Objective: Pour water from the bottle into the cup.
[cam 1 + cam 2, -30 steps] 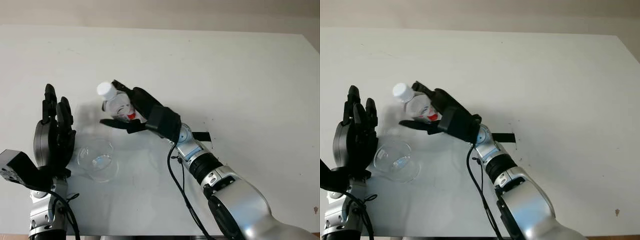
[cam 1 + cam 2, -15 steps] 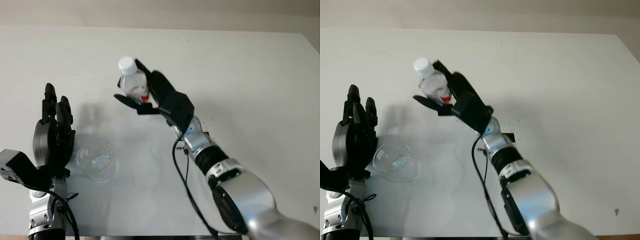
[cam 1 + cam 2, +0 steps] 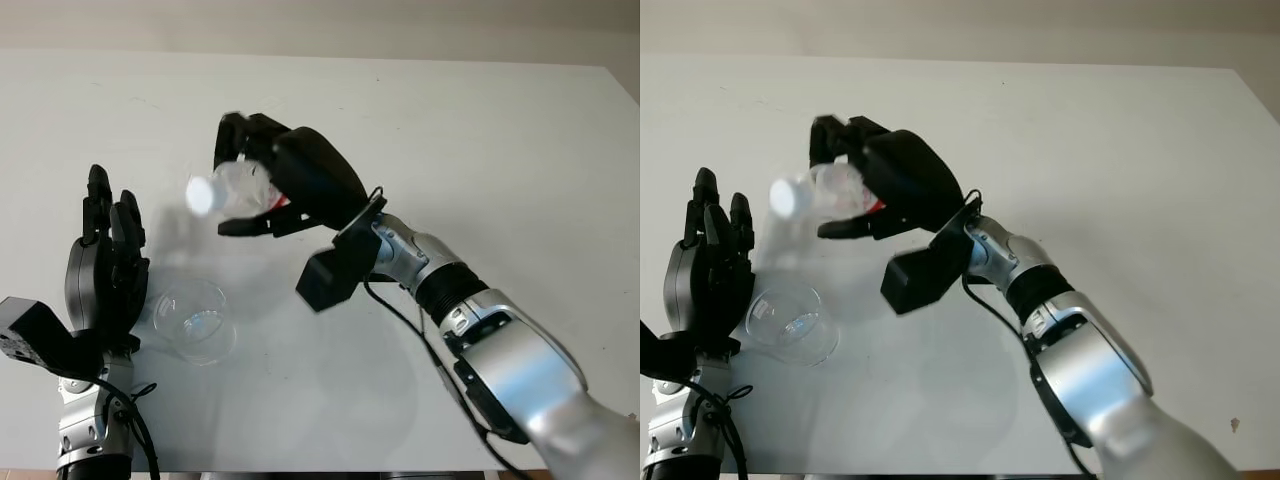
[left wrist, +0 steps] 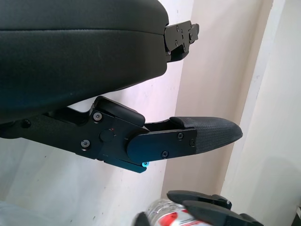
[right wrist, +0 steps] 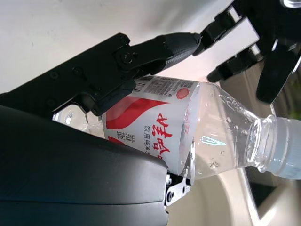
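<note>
My right hand (image 3: 238,176) is shut on the clear water bottle (image 3: 226,191), holding it in the air above the table. The bottle lies tilted nearly level, and its white cap (image 3: 200,196) points left, above and a little behind the cup. Its red and white label (image 5: 141,123) sits between the black fingers (image 5: 141,56) in the right wrist view. The clear glass cup (image 3: 195,321) stands on the table near the front left, below the bottle's mouth. My left hand (image 3: 105,268) is open and upright just left of the cup, not touching it.
The white table (image 3: 480,150) stretches wide to the right and back. A black tape mark lies on it under my right forearm (image 3: 420,265). The table's front edge runs close below the cup.
My right hand raised the bottle a little higher and tipped it from upright to nearly level, cap toward the cup. The left hand and cup stayed put.
</note>
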`<state>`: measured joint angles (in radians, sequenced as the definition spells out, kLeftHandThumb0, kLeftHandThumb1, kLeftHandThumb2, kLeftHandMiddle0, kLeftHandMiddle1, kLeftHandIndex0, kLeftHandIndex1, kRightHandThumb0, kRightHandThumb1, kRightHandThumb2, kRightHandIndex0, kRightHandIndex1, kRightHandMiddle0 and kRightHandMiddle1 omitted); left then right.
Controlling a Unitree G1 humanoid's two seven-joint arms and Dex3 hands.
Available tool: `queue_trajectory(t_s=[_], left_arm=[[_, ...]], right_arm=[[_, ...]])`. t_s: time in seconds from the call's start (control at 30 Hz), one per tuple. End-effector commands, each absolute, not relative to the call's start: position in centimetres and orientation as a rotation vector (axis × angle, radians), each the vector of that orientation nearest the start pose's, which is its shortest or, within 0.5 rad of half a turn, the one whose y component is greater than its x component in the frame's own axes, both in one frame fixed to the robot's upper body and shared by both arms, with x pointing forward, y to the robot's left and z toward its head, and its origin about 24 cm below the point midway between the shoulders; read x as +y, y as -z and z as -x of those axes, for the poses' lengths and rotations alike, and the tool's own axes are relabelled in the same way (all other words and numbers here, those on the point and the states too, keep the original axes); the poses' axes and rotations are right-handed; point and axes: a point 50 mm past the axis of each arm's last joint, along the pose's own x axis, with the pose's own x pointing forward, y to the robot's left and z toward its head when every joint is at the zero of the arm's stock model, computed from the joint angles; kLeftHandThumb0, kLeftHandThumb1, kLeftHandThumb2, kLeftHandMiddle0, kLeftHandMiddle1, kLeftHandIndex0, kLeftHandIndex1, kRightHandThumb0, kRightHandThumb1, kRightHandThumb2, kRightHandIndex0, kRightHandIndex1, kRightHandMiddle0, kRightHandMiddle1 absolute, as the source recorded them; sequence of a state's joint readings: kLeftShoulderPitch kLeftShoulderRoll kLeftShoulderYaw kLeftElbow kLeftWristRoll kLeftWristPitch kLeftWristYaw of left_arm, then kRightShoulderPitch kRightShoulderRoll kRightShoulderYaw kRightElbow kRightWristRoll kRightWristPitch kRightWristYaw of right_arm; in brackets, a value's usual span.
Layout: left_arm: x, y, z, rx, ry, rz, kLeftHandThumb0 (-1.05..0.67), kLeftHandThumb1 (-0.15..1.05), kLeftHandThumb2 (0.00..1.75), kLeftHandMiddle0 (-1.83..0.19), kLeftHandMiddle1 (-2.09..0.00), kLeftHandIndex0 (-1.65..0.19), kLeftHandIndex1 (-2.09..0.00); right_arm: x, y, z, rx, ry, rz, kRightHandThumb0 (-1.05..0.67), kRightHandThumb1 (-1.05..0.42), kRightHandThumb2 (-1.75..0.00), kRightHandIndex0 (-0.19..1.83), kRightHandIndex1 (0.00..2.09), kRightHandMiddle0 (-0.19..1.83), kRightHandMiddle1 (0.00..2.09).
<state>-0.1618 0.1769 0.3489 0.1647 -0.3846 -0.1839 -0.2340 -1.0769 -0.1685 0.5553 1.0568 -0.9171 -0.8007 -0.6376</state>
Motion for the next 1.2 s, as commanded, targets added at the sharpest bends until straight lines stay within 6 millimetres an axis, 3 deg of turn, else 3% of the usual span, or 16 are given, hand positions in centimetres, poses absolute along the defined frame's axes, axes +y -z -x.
queue_trajectory(t_s=[0.0, 0.17, 0.47, 0.6, 0.8, 0.97, 1.17], left_arm=[[25.2, -7.0, -26.7, -0.252, -0.112, 0.206, -0.77, 1.05, 0.53, 0.18, -0.05, 0.18, -0.05], [25.2, -7.1, -26.8, -0.258, -0.110, 0.208, -0.77, 1.05, 0.54, 0.18, -0.05, 0.19, -0.05], [25.0, -7.0, -27.0, -0.261, -0.112, 0.214, -0.77, 1.05, 0.53, 0.18, -0.05, 0.19, -0.05], [24.9, -7.1, -27.1, -0.264, -0.111, 0.212, -0.77, 1.05, 0.53, 0.18, -0.05, 0.19, -0.05], [24.9, -7.0, -27.1, -0.261, -0.116, 0.215, -0.76, 1.05, 0.53, 0.18, -0.05, 0.19, -0.05], [24.8, -7.1, -27.1, -0.265, -0.109, 0.211, -0.76, 1.05, 0.54, 0.19, -0.05, 0.19, -0.04], [24.8, -7.1, -27.2, -0.263, -0.114, 0.213, -0.77, 1.05, 0.53, 0.19, -0.05, 0.19, -0.03]], right_arm=[[-1.3, -17.0, -35.0, -1.222, -0.509, 1.054, -0.49, -1.05, -0.27, 1.21, 2.09, 0.94, 2.09], [-0.7, -16.6, -34.6, -1.346, -0.507, 1.122, -0.49, -1.05, -0.21, 1.20, 2.09, 0.93, 2.09], [-0.5, -16.7, -34.6, -1.468, -0.494, 1.211, -0.49, -1.05, -0.29, 1.27, 2.09, 0.91, 2.09], [-0.5, -17.2, -34.5, -1.536, -0.477, 1.223, -0.49, -1.05, -0.30, 1.31, 2.09, 0.93, 2.09], [-0.7, -18.2, -34.8, -1.661, -0.426, 1.287, -0.51, -1.05, -0.19, 1.29, 2.09, 0.91, 2.09], [-0.7, -19.1, -34.8, -1.775, -0.374, 1.292, -0.50, -1.05, -0.29, 1.31, 2.09, 0.92, 2.09], [-0.7, -20.0, -34.7, -1.869, -0.327, 1.273, -0.52, -1.05, -0.28, 1.35, 2.09, 0.94, 2.09]])
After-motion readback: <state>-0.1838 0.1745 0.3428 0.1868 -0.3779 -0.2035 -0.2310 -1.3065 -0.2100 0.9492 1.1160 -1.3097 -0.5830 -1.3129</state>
